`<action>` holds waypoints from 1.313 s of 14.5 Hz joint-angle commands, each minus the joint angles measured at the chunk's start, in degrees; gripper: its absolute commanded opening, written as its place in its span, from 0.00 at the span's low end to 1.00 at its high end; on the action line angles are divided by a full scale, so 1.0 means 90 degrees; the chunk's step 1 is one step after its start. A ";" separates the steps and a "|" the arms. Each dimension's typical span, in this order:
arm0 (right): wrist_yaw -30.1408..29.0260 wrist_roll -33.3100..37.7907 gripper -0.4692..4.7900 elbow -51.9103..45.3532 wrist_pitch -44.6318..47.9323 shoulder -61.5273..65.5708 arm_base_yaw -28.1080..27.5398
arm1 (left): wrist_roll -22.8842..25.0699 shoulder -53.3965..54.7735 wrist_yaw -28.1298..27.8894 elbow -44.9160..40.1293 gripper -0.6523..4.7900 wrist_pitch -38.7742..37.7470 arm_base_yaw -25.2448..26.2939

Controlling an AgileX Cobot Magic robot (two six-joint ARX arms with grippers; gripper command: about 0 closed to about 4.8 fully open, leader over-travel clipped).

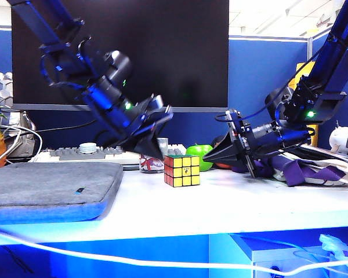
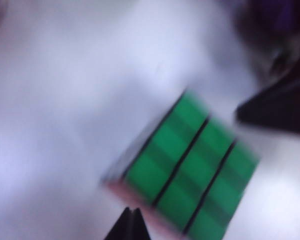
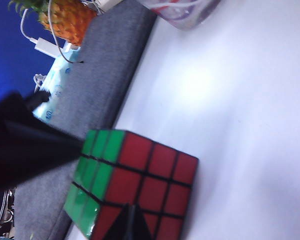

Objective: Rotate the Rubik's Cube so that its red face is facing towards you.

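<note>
Now the small stickered Rubik's Cube [image 1: 182,170] sits free on the white worktop [image 1: 232,200], yellow forward — red face [image 3: 152,187] towards the right claw [image 1: 207,157]. Both claws (left claw [image 1: 158,152]) flank it; their openness I cannot tell. Next: grip and turn.

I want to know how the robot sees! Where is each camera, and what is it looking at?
Exterior view: in front of the table, facing both arms, the left gripper and right gripper beside the Rubik's Cube.
Left wrist view: looks down at the cube's green side; dark fingers show.
Right wrist view: faces the red face; fingers show.
All share the cube.
</note>
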 commanded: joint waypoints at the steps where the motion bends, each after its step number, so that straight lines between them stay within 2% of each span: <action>1: -0.0019 -0.0041 0.09 0.0027 -0.0066 -0.0017 0.0049 | -0.0015 0.0138 0.0049 0.0410 0.11 0.0114 -0.0005; 5: -0.0044 -0.0073 0.09 0.0024 -0.0192 -0.0017 0.0216 | -0.0175 0.0483 0.0119 0.0860 0.11 -0.0058 -0.0005; 6: -0.0022 -0.0126 0.09 0.0024 -0.0199 -0.0017 0.0238 | -0.0058 0.0493 0.0012 0.0860 0.11 -0.0117 -0.0005; 8: -0.0022 -0.0163 0.09 0.0022 -0.0199 -0.0017 0.0240 | 0.0563 0.0493 -0.0612 0.0950 0.11 -0.0566 0.0027; 10: -0.0010 -0.0163 0.09 0.0019 -0.0206 -0.0017 0.0243 | 0.0804 0.0510 -0.0692 0.0981 0.11 -0.0775 0.0061; 12: -0.0005 -0.0163 0.09 0.0017 -0.0204 -0.0017 0.0255 | 0.0775 0.0515 -0.0515 0.0981 0.11 -0.0758 0.0056; 14: -0.0005 -0.0168 0.09 0.0017 -0.0204 -0.0017 0.0253 | 0.0614 0.0515 0.0112 0.0981 0.11 -0.0857 0.0056; 16: 0.0017 -0.0187 0.09 0.0017 -0.0202 -0.0017 0.0253 | 0.0826 0.0515 0.0121 0.0984 0.11 -0.1219 0.0053; 19: 0.0015 -0.0187 0.09 0.0017 -0.0206 -0.0017 0.0253 | 0.1241 0.0515 -0.0539 0.0984 0.11 -0.1756 0.0053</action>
